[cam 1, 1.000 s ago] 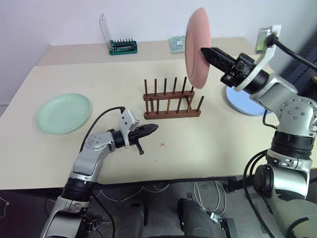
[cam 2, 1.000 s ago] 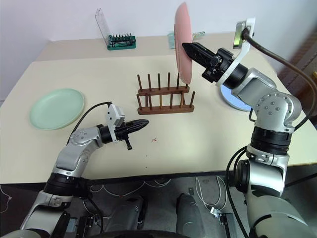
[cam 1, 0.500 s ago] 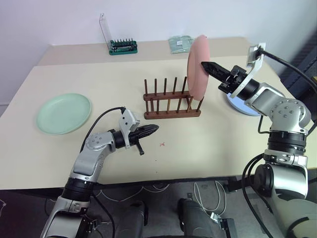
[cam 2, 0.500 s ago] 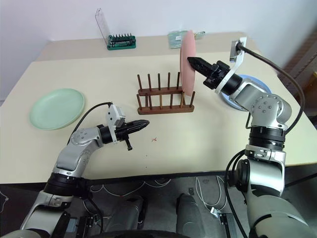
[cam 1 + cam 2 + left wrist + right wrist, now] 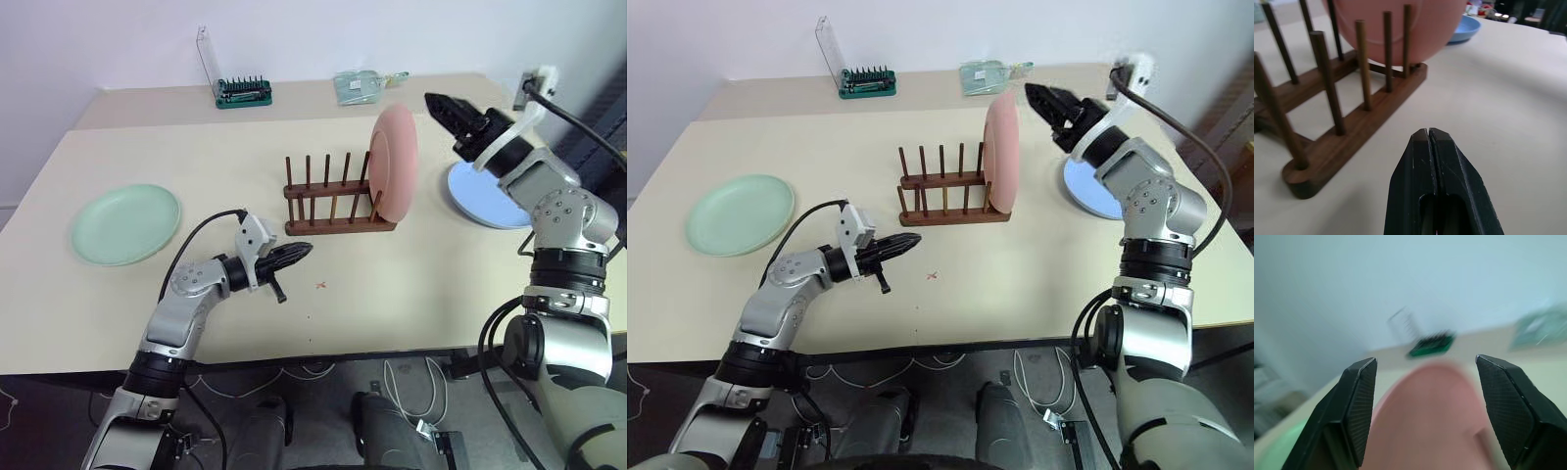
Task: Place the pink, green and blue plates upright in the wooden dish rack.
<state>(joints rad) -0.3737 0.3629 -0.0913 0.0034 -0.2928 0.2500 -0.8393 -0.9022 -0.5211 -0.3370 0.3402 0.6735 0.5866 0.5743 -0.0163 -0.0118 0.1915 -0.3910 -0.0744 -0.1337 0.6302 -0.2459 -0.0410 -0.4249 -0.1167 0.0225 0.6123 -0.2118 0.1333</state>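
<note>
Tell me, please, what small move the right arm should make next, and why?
Probably swing the right gripper back left toward the pink plate. The pink plate stands upright at the rack's right end, and the gripper is open and clear of it. The blue plate lies flat just beside that arm, while the green plate lies flat on the table's far left side.

A salmon pink plate (image 5: 396, 164) is showing at centre frame in a dark brown wooden dish rack (image 5: 336, 204). A pale mint green plate (image 5: 125, 223) is lying at left, a light blue plate (image 5: 487, 201) at right. The table (image 5: 411, 294) is showing plain cream. A green screwdriver-bit holder (image 5: 243, 92) is standing at upper left.
</note>
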